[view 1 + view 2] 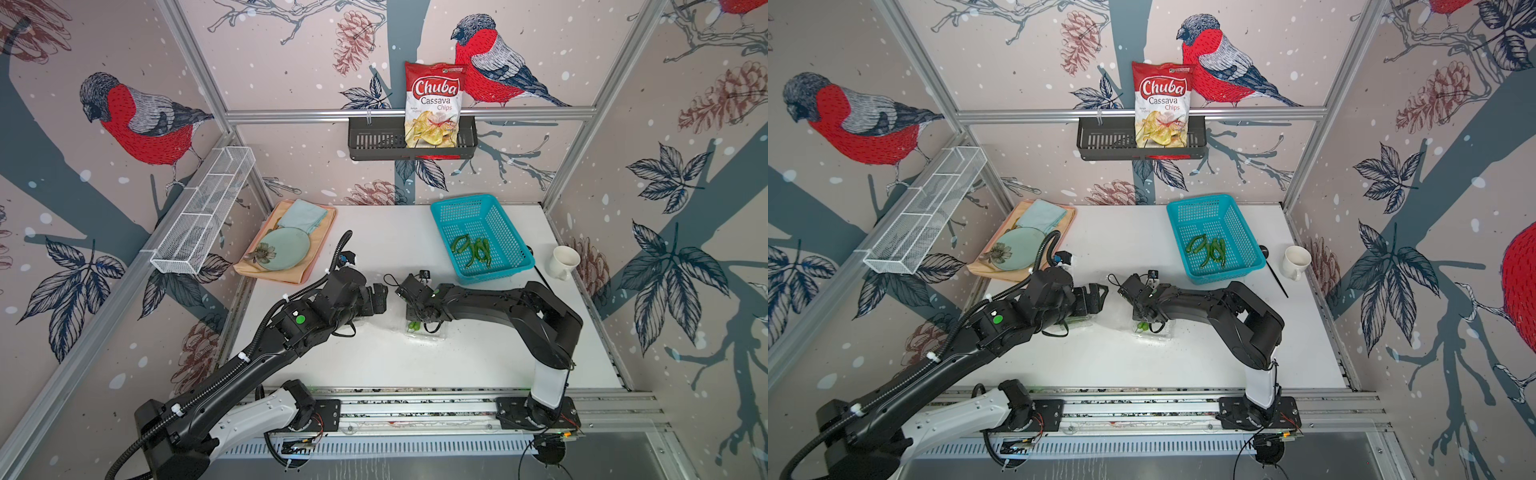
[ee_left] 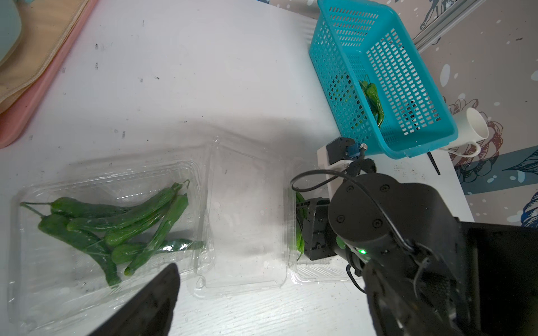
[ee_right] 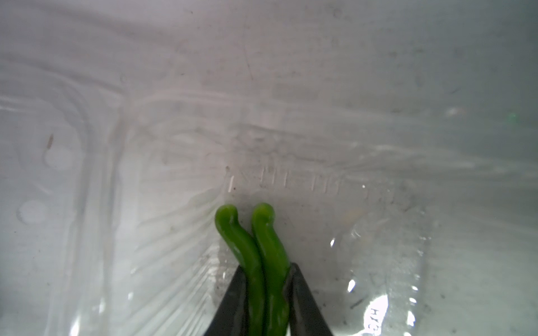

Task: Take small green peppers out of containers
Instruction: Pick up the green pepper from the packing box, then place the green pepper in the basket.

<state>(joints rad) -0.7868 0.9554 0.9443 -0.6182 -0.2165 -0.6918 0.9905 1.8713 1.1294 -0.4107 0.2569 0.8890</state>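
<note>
My right gripper [image 3: 266, 269] is shut on two small green peppers [image 3: 247, 241], their curled tips sticking out over the floor of a clear container [image 3: 378, 232]. In both top views this gripper [image 1: 419, 319] points down into that container [image 1: 432, 334] at mid-table. A second clear container [image 2: 43, 261] lies with its lid [image 2: 244, 218] folded open and holds several small green peppers [image 2: 116, 227]. My left gripper [image 2: 267, 308] hovers open beside it, with nothing between its fingers [image 2: 151, 302]. In a top view the left gripper [image 1: 380, 300] faces the right one.
A turquoise basket [image 1: 440, 216] at the back right holds several peppers [image 1: 471, 249]. A white mug [image 1: 564, 262] stands at the right edge. A tray with plate and cloth [image 1: 286, 245] sits at the back left. On the back wall a shelf holds a chips bag [image 1: 434, 104].
</note>
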